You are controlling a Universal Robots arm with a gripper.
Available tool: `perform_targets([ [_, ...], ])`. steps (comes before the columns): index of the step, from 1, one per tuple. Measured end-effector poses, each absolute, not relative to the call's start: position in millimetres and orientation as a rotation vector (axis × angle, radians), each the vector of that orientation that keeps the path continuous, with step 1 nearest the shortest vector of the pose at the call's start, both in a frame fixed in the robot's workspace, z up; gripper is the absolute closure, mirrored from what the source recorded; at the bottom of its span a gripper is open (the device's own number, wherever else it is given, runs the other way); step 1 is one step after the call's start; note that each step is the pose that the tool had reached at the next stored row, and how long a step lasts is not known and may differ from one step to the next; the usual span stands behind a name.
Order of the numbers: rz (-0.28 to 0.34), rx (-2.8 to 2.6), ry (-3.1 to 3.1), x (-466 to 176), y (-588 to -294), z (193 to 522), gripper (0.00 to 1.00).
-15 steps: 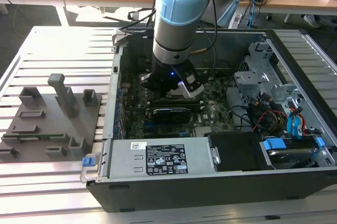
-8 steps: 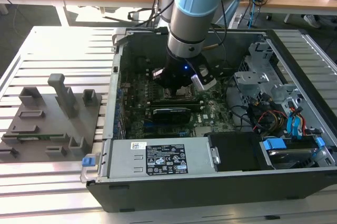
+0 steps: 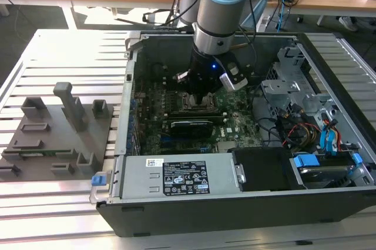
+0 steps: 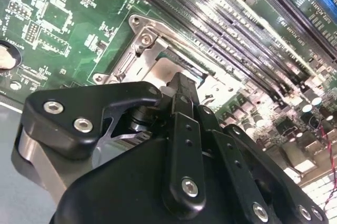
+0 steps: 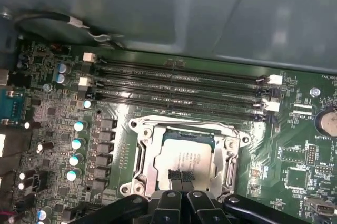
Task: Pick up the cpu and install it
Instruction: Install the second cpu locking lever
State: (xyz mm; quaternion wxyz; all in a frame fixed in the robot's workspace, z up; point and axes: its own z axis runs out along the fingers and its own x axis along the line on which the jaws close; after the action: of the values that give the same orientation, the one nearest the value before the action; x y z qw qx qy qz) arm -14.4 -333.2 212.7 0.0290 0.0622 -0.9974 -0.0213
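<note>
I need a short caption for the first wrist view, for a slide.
Gripper directly over the cpu lying inside its socket frame on the motherboard.

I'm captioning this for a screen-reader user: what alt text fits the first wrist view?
A silvery cpu sits inside the metal socket frame on a green motherboard, with the black gripper directly over the chip's near edge. Four long black memory slots run beyond the socket, below the grey case wall.
</note>
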Motion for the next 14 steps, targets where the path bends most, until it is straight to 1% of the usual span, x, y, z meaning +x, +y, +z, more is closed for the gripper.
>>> perform_targets([
  [1,-0.036,0.191,-3.076,-14,-329,213,0.89],
  [4,-0.004,0.190,-3.075,-14,-324,216,0.89],
  [14,0.007,0.189,-3.075,-13,-322,241,0.89],
])
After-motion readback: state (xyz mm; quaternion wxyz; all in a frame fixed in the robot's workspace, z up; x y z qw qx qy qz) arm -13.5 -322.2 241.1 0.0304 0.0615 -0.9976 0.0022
